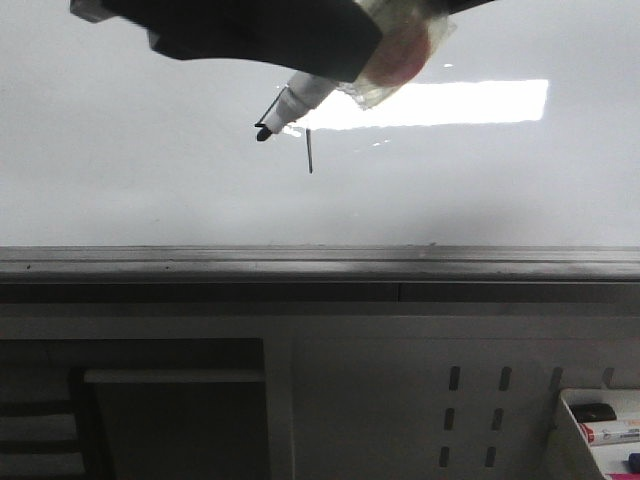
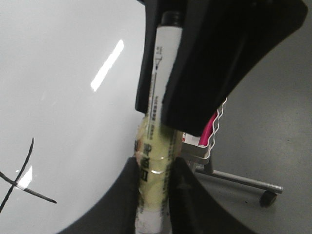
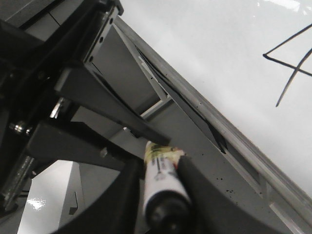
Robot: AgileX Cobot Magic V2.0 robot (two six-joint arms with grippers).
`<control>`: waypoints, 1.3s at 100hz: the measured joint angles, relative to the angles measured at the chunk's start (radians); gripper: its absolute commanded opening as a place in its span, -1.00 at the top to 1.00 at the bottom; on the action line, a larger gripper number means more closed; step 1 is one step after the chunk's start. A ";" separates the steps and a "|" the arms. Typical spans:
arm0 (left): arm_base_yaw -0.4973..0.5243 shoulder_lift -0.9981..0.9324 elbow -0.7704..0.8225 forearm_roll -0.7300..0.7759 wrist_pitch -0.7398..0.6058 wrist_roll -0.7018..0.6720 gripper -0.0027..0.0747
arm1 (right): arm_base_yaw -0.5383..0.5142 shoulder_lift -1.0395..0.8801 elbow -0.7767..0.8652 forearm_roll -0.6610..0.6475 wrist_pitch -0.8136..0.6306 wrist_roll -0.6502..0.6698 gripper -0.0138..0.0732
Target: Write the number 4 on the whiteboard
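Here, nearest the camera in the front view, a marker tray (image 1: 598, 425) is seen at the lower right, then the grey edge strip of the whiteboard (image 1: 150, 200). Farther up, the left gripper (image 2: 153, 168) is closed on a marker (image 1: 300, 102), its long axis slanting down toward the board, tip at the figure's left corner. The number 4 (image 3: 290, 61) appears complete, so withdrawal is judged next. The right gripper (image 3: 161, 180) is at the rear end of the same marker (image 3: 163, 190), close by.
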 measured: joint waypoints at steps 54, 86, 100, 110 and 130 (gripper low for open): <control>0.000 -0.209 0.211 -0.346 -0.643 -0.117 0.98 | -0.222 -0.177 -0.014 0.007 -0.068 -0.002 -0.15; 0.000 -0.071 0.219 -0.220 -0.826 -0.428 0.98 | -0.226 -0.255 0.126 0.035 -0.176 -0.002 -0.15; 0.000 0.025 0.209 -0.118 -0.826 -0.570 0.98 | -0.226 -0.259 0.134 0.038 -0.179 -0.002 -0.15; 0.000 0.093 0.183 -0.100 -0.829 -0.597 0.98 | -0.226 -0.259 0.134 0.040 -0.180 -0.002 -0.15; 0.000 0.167 0.146 -0.093 -0.868 -0.612 0.98 | -0.226 -0.259 0.134 0.040 -0.180 -0.005 -0.15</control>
